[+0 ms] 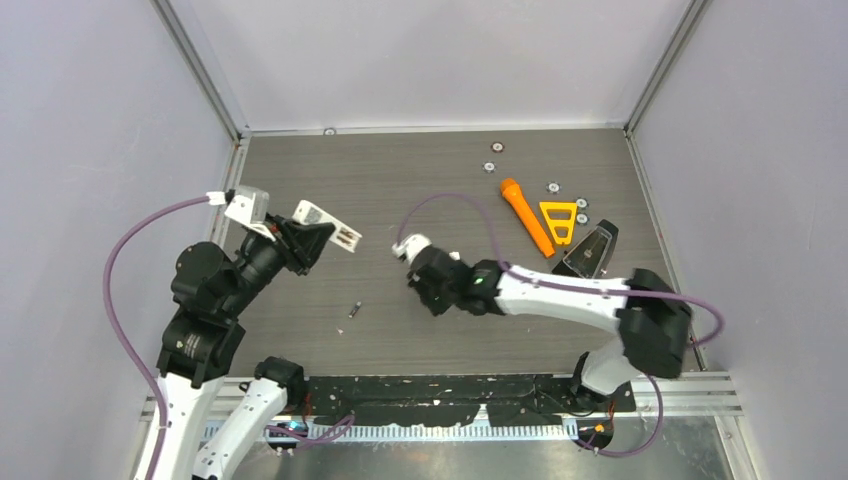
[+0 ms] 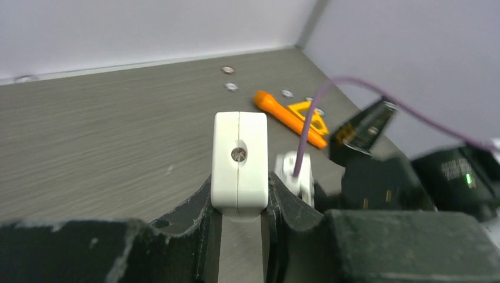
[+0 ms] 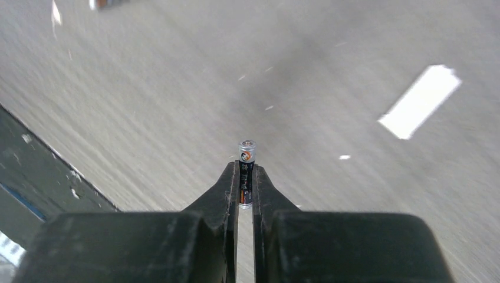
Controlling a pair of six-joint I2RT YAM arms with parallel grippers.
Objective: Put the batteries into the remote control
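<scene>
A spare battery lies on the bench. The right gripper pinches the other battery, one end protruding. Line it up squarely with the remote control, clamped aloft in the left gripper, before pushing.

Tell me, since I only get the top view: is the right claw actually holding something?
Observer: Yes. In the right wrist view the right gripper is shut on a battery, with its metal end sticking out in front.
Visitor: And what does the end of that white bar on the left look like?
Observer: In the left wrist view the left gripper clamps the remote end-on. The end face has a seam down it and a small round dot.
</scene>
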